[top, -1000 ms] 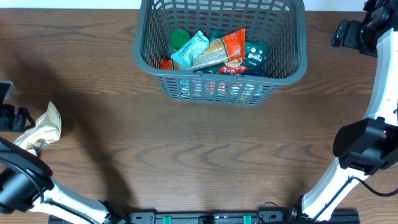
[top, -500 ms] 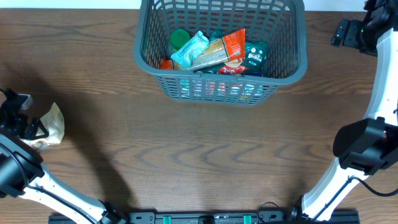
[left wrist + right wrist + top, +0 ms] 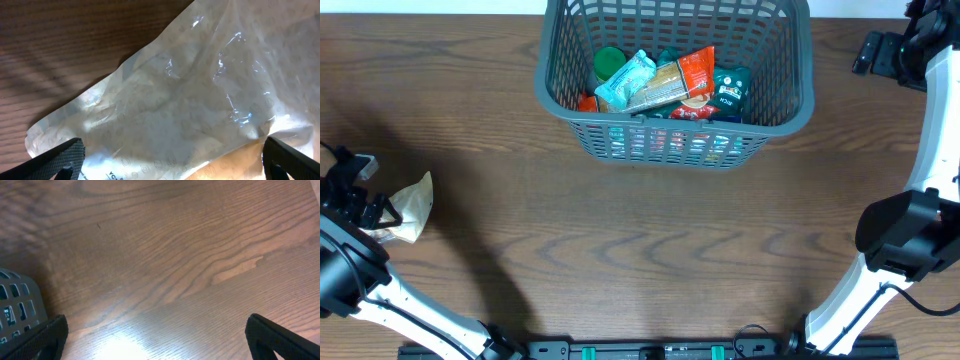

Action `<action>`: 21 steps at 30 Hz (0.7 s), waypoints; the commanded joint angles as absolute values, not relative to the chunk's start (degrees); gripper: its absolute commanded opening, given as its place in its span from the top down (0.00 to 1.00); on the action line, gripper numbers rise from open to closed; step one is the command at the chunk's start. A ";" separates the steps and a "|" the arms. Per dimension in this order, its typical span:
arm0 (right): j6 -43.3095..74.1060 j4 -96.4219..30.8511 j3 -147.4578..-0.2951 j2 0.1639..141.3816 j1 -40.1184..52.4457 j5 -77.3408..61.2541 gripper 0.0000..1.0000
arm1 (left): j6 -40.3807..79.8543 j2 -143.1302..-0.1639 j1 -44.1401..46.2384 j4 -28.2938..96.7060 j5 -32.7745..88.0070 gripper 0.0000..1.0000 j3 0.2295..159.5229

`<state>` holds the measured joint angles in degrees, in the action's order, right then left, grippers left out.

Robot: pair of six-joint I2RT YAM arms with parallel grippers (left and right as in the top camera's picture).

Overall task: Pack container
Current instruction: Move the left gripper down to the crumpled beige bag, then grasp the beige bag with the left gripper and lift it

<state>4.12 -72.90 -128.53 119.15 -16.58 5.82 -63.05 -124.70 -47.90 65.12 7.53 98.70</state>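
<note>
container (image 3: 620,140): 1, dark grey slotted basket, part-filled | clear packet (image 3: 190,100): 1 | left gripper (image 3: 175,159): spread astride packet | right gripper (image 3: 155,335): spread

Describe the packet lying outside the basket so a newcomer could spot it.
From the grey basket at the far edge of the table, look left and nearer. By the left pincer lies a pale, crinkled packet, the only one on bare wood.

Dark grey lattice container (image 3: 790,70) stands upright, far centre, holding food packets (image 3: 670,85).
</note>
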 commanded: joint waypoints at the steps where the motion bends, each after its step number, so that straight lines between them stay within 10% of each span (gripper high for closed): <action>1: 5.15 -73.43 -128.44 119.17 -16.88 5.98 0.01 | -63.88 -125.80 -47.77 65.17 7.94 0.01 98.24; 21: 5.15 -76.73 -128.44 119.17 -16.95 6.00 0.01 | -71.44 -124.49 -43.31 62.76 8.62 0.01 103.13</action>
<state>4.12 -76.09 -128.53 119.15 -16.58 5.82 -68.49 -124.73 -44.14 62.81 7.60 99.83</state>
